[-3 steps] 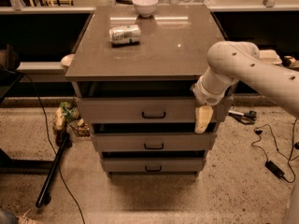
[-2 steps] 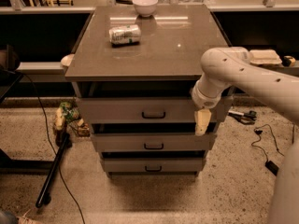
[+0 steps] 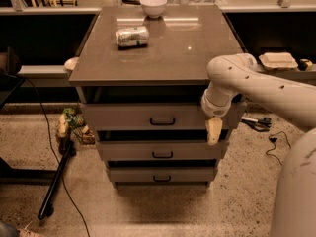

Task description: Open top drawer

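At the right end of the top drawer [image 3: 133, 116], the gripper [image 3: 214, 131] hangs pointing down, one pale tan tip showing against the dark gap below the drawer front. Whether its jaws are open or closed cannot be told, since only that single tip is visible. It sits well right of the small black handle [image 3: 162, 121], which is centred on the drawer front and untouched. The white arm [image 3: 266, 88] bends down to it from the right and hides part of the drawer front near its right end; the robot's body is cut off by the lower right edge.

The top drawer lies directly beneath the worktop [image 3: 187, 58], with a dark slot between them. Whether it is pulled out at all is hard to judge from this angle. Below it are the middle drawer [image 3: 128, 151] and the bottom drawer [image 3: 133, 175], each narrower.

On the worktop a can [image 3: 132, 36] lies on its side toward the far left, and a white bowl [image 3: 153, 5] stands at the far edge. On the floor to the left lie a black pole [image 3: 57, 179] and some clutter too dim to make out.
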Available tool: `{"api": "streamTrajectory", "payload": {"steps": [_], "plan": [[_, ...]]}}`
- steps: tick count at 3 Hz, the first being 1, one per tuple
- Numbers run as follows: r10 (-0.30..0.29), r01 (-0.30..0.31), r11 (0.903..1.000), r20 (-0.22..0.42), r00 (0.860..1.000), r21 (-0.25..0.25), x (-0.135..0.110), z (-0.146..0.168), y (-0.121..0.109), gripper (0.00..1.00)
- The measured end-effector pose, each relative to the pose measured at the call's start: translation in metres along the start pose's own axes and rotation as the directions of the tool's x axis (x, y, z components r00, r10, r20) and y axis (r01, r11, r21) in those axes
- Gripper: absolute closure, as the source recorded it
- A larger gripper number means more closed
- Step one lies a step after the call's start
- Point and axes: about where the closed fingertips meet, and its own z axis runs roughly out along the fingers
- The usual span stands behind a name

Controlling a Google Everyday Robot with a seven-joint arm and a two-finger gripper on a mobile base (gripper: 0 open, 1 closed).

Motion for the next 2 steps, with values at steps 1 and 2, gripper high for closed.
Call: {"api": "streamTrajectory", "payload": {"steps": [1, 2], "plan": [[-0.001, 0.001, 1.0000, -0.019, 1.000, 0.008, 0.005, -0.005, 0.005, 0.18], [0.016, -0.015, 0.9992, -0.015, 1.000, 0.036, 0.011, -0.019, 0.015, 0.41]]}}
